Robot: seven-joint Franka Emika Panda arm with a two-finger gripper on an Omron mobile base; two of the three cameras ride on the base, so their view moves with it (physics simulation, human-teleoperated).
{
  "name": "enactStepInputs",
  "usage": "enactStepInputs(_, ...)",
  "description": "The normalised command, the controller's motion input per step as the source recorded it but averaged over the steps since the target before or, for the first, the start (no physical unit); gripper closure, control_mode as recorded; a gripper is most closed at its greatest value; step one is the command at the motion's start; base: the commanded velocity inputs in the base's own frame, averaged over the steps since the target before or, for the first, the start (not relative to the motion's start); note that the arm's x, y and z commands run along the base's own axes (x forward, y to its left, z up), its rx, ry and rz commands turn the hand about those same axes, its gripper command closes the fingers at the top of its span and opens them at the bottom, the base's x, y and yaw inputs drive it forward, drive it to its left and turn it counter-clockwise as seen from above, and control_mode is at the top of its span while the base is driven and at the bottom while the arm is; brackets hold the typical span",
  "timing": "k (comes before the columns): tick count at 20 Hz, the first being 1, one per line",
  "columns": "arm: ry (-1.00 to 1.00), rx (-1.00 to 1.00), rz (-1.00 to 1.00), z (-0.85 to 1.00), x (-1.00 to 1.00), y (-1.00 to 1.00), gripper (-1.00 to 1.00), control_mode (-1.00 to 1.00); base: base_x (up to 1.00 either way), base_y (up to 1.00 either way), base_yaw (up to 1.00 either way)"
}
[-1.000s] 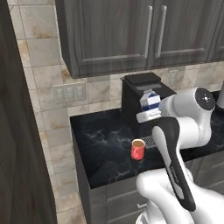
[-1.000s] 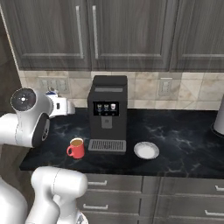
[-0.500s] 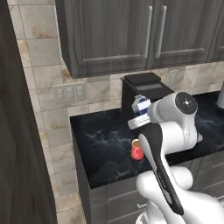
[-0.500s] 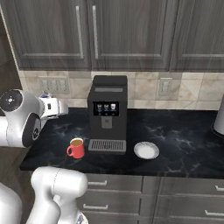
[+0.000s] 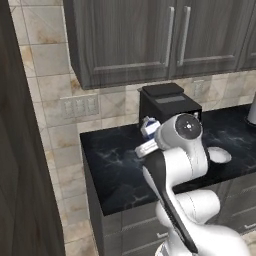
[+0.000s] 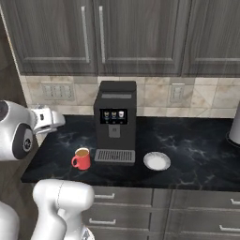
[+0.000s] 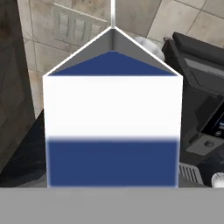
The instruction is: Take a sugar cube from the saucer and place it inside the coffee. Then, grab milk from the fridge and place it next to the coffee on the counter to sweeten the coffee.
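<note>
Close up in the hand view, the milk (image 7: 113,118) stands upright between the jaws, which hold it by its sides above the table's (image 6: 197,154) left end. From the left base view the carton (image 5: 149,126) peeks out behind the white arm, near the black coffee machine (image 5: 167,102). On the table below, the coffee (image 6: 82,159) sits just left of the machine's (image 6: 115,123) drip tray, and the saucer (image 6: 156,161) lies just right of it.

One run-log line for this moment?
phase: carrying milk | claw: shut on milk, above counter | coffee: beside coffee machine
</note>
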Motion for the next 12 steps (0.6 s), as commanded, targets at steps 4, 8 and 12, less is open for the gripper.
enactStepInputs(4,0.0,-0.06,-0.06,-0.04,0.0,0.34,1.0,-1.0,0.0,0.0,0.0)
enactStepInputs(8,-0.03,-0.03,-0.07,0.0,0.0,0.35,1.0,-1.0,0.0,0.0,0.0)
enactStepInputs(12,-0.11,0.0,-0.2,-0.01,0.0,0.22,1.0,-1.0,0.0,0.0,0.0)
